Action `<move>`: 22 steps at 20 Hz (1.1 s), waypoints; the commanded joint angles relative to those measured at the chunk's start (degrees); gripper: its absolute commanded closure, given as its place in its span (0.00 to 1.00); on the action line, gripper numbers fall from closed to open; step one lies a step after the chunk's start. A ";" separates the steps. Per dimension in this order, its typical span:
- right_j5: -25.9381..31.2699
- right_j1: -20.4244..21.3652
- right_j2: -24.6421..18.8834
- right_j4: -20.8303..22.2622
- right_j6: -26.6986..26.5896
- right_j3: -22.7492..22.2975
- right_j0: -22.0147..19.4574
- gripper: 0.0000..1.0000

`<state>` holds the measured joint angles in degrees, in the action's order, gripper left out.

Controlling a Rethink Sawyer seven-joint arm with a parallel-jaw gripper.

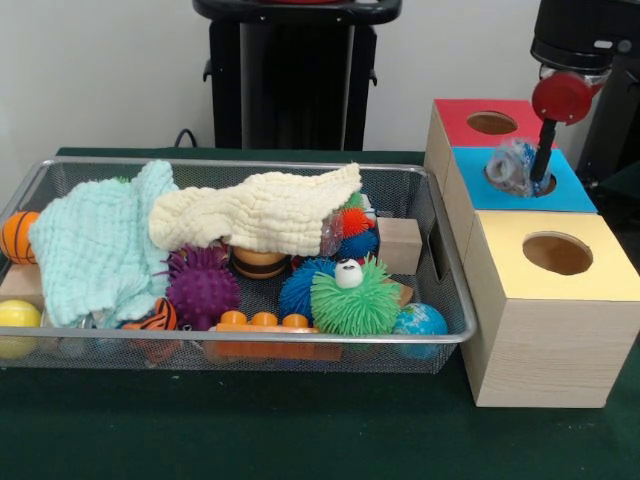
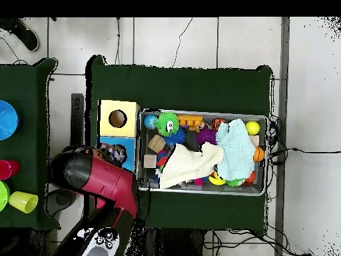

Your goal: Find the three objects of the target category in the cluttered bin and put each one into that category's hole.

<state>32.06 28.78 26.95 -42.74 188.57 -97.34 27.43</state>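
We have the tool [image 1: 541, 178] hanging straight over the blue box [image 1: 575, 195], the middle one of three boxes standing in a row beside the wire bin [image 1: 440, 262] on the green desk [image 1: 300, 430]. The relation that matters is vertical: a crinkly, translucent object [image 1: 512, 167] sits right at the rim of the round hole in that blue top, touching the tool's lower end and lying a little to the picture-left of its black shaft in the front view. We judge the tool to be open against this crinkly object, though the contact is small and partly hidden, so we say that with some caution. The object looks roughly round, with no clear long axis, and part of it seems to overlap the hole already. If so, the coming move is a short drop: let it fall, perhaps nudging slightly toward the hole's centre first. The red box [image 1: 470, 112] lies behind the blue one and the yellow box [image 1: 610, 275] in front. In the overhead view the arm [image 2: 100, 180] covers most of the blue box, so that view does not confirm the alignment. The bin is crowded, with cloths [image 1: 260, 210] over balls and blocks.
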 commanded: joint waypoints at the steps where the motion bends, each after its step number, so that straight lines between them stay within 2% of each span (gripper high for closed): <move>1: 3.17 -2.92 -4.35 1.07 8.17 2.39 -1.21 0.00; 16: 1.80 -0.54 -5.26 1.13 4.69 -1.23 -2.74 0.00; 22: 3.53 0.06 -4.36 2.01 4.70 -0.64 -2.68 0.00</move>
<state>32.06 28.74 26.95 -42.73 188.57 -96.93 26.80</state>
